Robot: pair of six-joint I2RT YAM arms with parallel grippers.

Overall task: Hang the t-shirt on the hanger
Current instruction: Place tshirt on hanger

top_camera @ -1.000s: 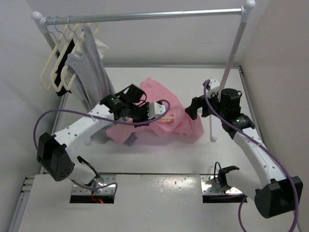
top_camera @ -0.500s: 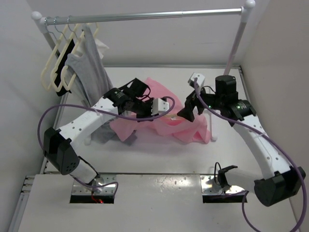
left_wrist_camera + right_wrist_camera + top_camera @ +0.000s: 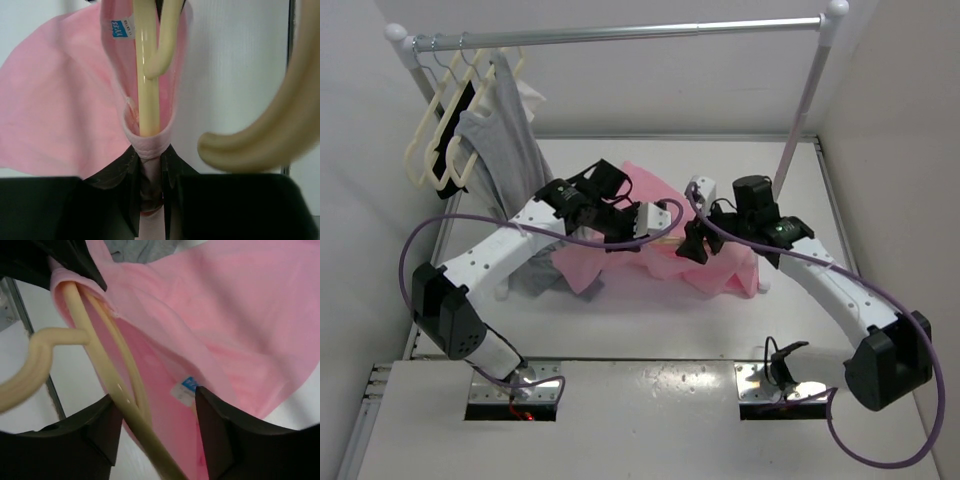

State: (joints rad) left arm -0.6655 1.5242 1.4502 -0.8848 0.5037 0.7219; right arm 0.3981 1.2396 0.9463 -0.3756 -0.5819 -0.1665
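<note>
Pinching the folded collar rim of the t-shirt (image 3: 60,100), the fingers (image 3: 120,177) of the left gripper (image 3: 150,167) are seen closed tight, just where an arm of the hanger (image 3: 147,100) runs down into the fold. Whether the plastic itself is clamped cannot be told. The right gripper (image 3: 155,400) is partly open and closing. Its fingers are set well apart on either side of a hanger arm and of the collar edge that bears the blue neck label (image 3: 184,388), and nothing is gripped.

Outward from the fingers, the pink cloth is bunched and lifted between the two wrists over the middle of the table (image 3: 650,320), with its lower folds hanging toward the surface. The hanger's hook is left sticking out at the neck.

The step in hand is judged to be the threading of the hanger through the neck opening. For the next move, the right fingers would need to be closed on collar or hanger so that the free shoulder can be worked under the cloth. No container is shown; only the neck opening takes anything in, namely the hanger arm.
</note>
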